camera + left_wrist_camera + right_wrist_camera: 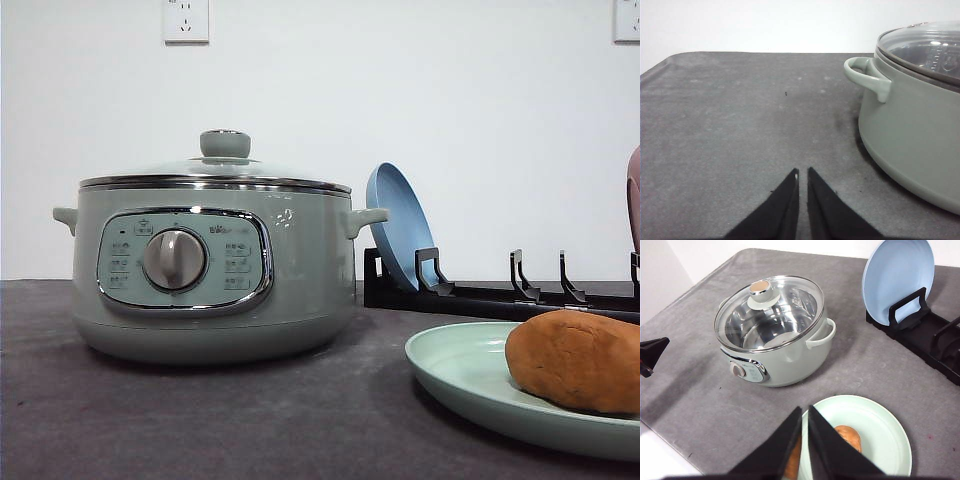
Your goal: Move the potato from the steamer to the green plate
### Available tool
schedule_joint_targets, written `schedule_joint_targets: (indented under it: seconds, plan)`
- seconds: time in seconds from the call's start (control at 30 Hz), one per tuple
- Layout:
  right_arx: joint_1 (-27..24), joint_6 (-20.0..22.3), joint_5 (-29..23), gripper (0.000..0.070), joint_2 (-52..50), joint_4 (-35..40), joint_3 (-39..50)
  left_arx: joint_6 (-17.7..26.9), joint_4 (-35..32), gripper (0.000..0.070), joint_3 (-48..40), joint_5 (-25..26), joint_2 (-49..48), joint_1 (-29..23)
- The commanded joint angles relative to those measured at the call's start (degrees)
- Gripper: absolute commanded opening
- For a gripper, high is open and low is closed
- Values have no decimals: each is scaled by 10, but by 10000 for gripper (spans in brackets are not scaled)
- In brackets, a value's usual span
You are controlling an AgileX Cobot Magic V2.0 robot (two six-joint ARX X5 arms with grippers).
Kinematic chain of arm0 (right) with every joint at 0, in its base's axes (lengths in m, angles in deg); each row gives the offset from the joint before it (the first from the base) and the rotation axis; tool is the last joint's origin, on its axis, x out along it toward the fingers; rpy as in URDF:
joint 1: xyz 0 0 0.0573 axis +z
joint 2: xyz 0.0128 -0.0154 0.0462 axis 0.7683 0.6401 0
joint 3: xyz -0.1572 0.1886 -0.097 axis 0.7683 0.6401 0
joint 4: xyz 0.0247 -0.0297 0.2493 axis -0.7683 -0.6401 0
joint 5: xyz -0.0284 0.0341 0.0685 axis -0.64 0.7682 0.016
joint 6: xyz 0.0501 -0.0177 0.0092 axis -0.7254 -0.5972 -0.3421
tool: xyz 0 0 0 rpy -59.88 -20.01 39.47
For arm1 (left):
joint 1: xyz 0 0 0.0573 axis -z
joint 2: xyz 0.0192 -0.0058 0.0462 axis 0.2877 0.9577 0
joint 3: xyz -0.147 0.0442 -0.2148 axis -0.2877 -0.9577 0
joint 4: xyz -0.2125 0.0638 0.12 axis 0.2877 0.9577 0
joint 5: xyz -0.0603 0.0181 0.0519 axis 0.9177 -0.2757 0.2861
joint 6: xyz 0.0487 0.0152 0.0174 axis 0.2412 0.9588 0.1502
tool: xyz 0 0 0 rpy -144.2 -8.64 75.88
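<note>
The orange-brown potato (578, 360) lies on the pale green plate (455, 372) at the front right of the table; from above the potato (850, 438) sits near the plate's (885, 432) middle. The sage-green steamer (205, 270) stands to the left with its glass lid on, and its steel inside (771, 320) looks bare through the glass. My right gripper (804, 411) hangs shut high above the plate's near edge, holding nothing. My left gripper (803, 172) is shut low over the mat, left of the steamer (920, 115), holding nothing.
A black dish rack (500, 295) stands behind the green plate with a blue plate (400, 235) upright in it; a pinkish-brown plate's edge (633, 195) shows at the far right. A grey mat (740, 125) covers the table, with open room left of the steamer.
</note>
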Motion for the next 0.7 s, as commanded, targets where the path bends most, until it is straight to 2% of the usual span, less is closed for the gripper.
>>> schedule_joint_targets:
  seconds: [0.0, 0.47, 0.57, 0.67]
  plan:
    - [3, -5, 0, 9, 1, 7, -7, -1, 3, 26, -12, -3, -1, 0]
    - [-1, -5, 0, 9, -6, 10, -4, -1, 3, 26, -12, -3, -1, 0]
    - [-29, -5, 2, 9, -23, 22, 5, -1, 3, 26, -12, -3, -1, 0]
    - [-77, 4, -2, 9, -53, 100, 54, -1, 3, 26, -12, -3, -1, 0]
